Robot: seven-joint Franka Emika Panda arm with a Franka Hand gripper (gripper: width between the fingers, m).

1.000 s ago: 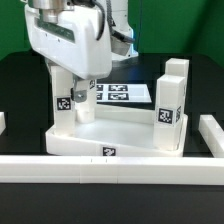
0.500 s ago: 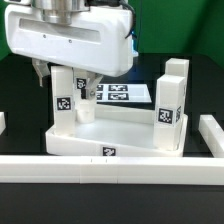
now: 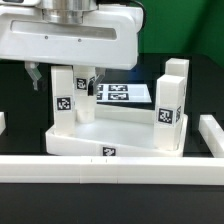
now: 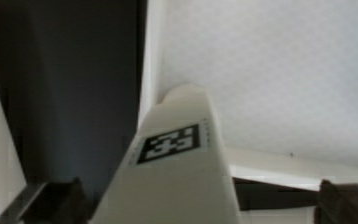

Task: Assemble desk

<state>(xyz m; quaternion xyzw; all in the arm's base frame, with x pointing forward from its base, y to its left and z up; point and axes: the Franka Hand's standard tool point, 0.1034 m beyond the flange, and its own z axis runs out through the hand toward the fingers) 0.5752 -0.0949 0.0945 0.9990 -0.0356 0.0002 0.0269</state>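
Note:
The white desk top [image 3: 120, 138] lies on the black table with its rim up. One white leg [image 3: 63, 100] stands upright in its far corner on the exterior view's left. Two more legs [image 3: 168, 108] stand upright at its corners on the exterior view's right. My gripper [image 3: 64, 80] hangs over the left leg, open, with one finger [image 3: 37, 76] on each side of the leg's top and a gap on both sides. In the wrist view the tagged leg [image 4: 176, 150] rises between the fingers [image 4: 44, 204] of the gripper [image 4: 194, 205].
The marker board [image 3: 125, 93] lies flat behind the desk top. A long white border rail [image 3: 110, 166] runs along the front. Rail ends show at the exterior view's left [image 3: 2, 122] and right [image 3: 212, 135].
The gripper hand has turned broadside to the exterior camera. Its fingers now stand apart on both sides of the left leg. The leg has stayed upright.

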